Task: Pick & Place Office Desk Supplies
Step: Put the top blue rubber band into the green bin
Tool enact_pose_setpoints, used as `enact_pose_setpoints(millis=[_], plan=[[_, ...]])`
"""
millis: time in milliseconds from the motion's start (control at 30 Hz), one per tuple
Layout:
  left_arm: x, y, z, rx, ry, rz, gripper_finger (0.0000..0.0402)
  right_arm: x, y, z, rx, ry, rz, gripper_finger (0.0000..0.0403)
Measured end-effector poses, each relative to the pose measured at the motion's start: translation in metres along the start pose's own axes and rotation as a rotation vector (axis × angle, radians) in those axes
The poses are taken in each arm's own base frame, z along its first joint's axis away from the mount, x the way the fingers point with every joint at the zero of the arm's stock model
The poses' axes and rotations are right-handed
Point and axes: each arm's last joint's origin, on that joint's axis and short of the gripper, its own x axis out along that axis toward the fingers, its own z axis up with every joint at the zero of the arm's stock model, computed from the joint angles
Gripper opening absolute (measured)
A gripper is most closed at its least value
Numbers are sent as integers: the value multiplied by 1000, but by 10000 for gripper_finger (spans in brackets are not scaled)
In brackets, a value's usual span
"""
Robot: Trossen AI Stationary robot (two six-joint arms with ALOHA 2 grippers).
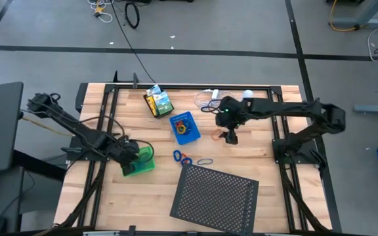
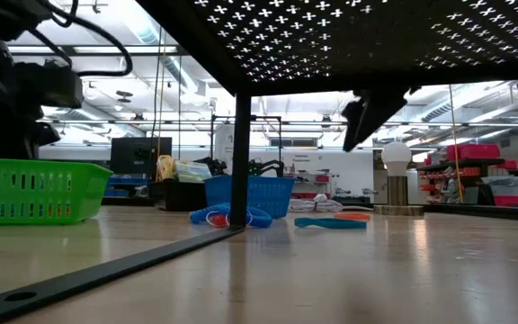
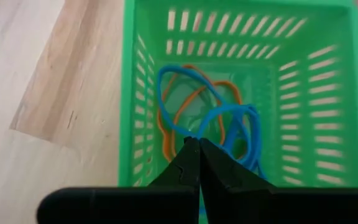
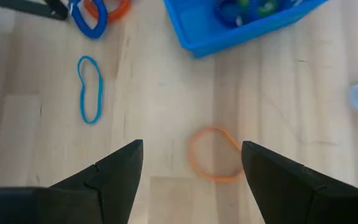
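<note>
Right end effector [image 4: 191, 165] straddles orange loop [image 4: 214, 153] beside blue tray [image 4: 197, 34].

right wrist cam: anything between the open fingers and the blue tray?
Yes. In the right wrist view an orange loop lies flat on bare wood between the right gripper and the blue tray; nothing else.

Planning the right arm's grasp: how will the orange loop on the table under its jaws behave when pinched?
The orange loop looks thin and lies flat on the wood, so it is probably floppy and light. Its uneven outline suggests it would sag once lifted. The open right gripper may slide it before catching it.
</note>
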Motion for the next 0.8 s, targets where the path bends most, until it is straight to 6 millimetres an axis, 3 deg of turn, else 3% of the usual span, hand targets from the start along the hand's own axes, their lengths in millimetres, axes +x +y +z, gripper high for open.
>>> enact_pose_setpoints(millis=[300,633,800], plan=[[6,-4,1,-64,13,-7,43,16,-13,-4,32,41,33,279],[-9,-14,21,-77,-84,-15,142,10,-8,-12,44,166,4,279],[-13,-13,22,-64,-66,21,165,14,-1,-11,41,170,-17,279]])
